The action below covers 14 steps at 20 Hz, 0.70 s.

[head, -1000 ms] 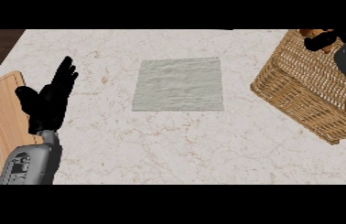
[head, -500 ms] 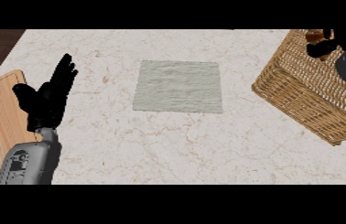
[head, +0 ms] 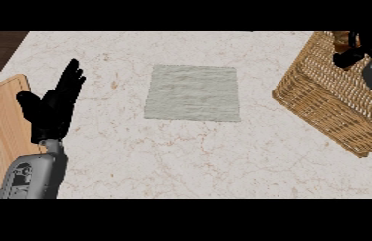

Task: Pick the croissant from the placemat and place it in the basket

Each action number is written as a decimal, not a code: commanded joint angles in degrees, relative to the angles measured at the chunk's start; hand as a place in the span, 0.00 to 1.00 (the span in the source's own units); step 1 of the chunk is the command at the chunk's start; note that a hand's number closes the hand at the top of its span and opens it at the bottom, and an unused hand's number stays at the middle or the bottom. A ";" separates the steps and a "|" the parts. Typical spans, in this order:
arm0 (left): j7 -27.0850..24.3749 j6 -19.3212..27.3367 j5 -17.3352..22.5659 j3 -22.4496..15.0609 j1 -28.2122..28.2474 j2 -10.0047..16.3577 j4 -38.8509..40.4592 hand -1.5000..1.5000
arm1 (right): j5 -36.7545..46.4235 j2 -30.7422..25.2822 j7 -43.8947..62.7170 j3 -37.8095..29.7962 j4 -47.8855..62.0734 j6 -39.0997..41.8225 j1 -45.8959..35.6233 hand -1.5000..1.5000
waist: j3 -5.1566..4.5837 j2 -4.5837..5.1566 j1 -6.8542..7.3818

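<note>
The grey-green placemat (head: 193, 92) lies flat in the middle of the marble counter with nothing on it. At the right edge stands the wicker basket (head: 320, 100). My right hand (head: 347, 58) shows only in part, over the basket's far end, with its fingers curled round a small golden-brown piece, the croissant (head: 339, 37). Most of the croissant and the hand is cut off by the view's edge. At the left, my left hand (head: 52, 109) rests open with its fingers up, apart from everything.
A wooden cutting board (head: 11, 119) lies along the left edge, partly under my left hand. The counter's far edge meets dark wood at the top left corner (head: 11, 38). Bare marble surrounds the placemat.
My right hand has sunk a little lower over the basket's far end with the croissant. The left hand has stayed in place.
</note>
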 commanded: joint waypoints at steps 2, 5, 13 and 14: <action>0.84 0.62 0.08 0.15 -1.32 -0.41 0.27 0.50 | -0.55 -1.64 -2.85 -0.72 1.15 2.42 1.26 1.00 | 0.03 0.18 -0.05; -0.12 -0.05 -0.78 -1.42 3.03 -0.52 -3.68 0.50 | -0.90 -1.34 -1.06 -1.18 1.09 3.11 0.78 1.00 | 0.04 -0.02 0.46; -1.44 -0.15 0.23 0.57 0.84 0.02 0.13 0.50 | -1.29 0.16 4.90 -1.61 2.40 7.42 0.75 1.00 | -0.01 0.00 -0.11; 0.55 -0.04 -0.05 -0.25 0.68 -0.31 -0.72 0.50 | -1.39 -0.05 4.69 -1.71 2.27 6.72 1.81 1.00 | 0.02 0.00 -0.09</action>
